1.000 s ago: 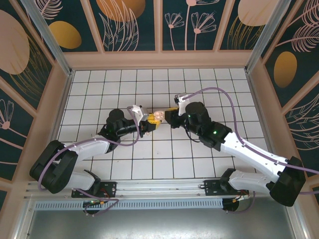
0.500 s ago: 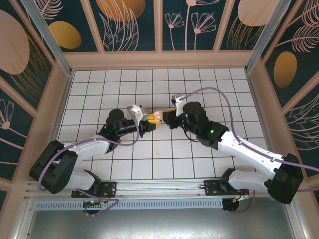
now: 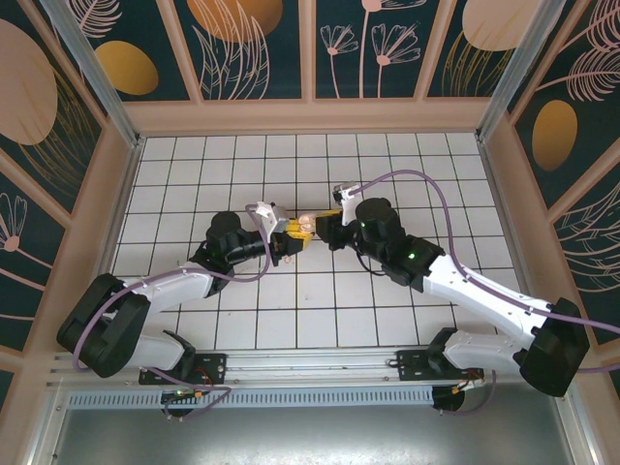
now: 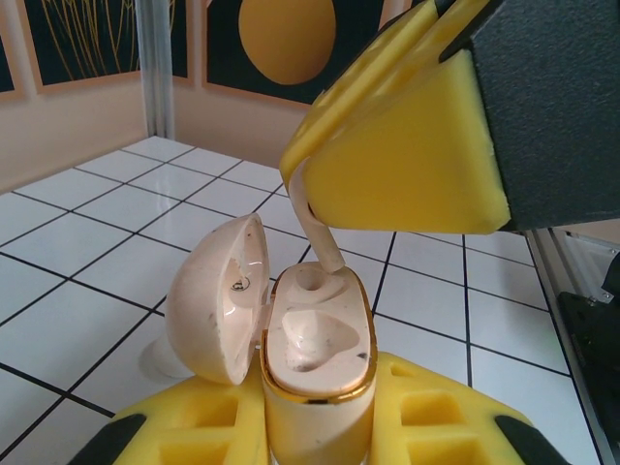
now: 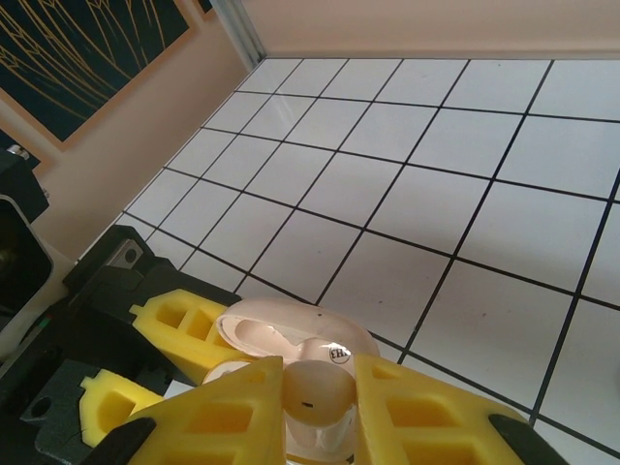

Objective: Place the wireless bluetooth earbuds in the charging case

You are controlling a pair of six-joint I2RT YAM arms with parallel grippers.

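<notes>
The pinkish-beige charging case [image 4: 315,354] stands upright in my left gripper [image 4: 315,431], which is shut on its body. Its lid [image 4: 215,295] hangs open to the left, and both moulded recesses are bare. My right gripper [image 5: 318,407] is shut on one earbud [image 5: 315,387]. The earbud's stem [image 4: 325,242] points down, with its tip at the rim of the far recess. In the top view the case [image 3: 306,225] sits between the left gripper [image 3: 291,232] and the right gripper [image 3: 325,225], mid-table and above the tiles.
White tiled floor [image 3: 387,165] spreads all round, walled by beige ledges and dark floral panels [image 3: 262,48]. A pale reflection shows on the tiles under the open lid. The right arm's purple cable [image 3: 436,194] arcs over the back right.
The right wrist has barely moved, and holds the earbud over the case. The left gripper and case have stayed in place.
</notes>
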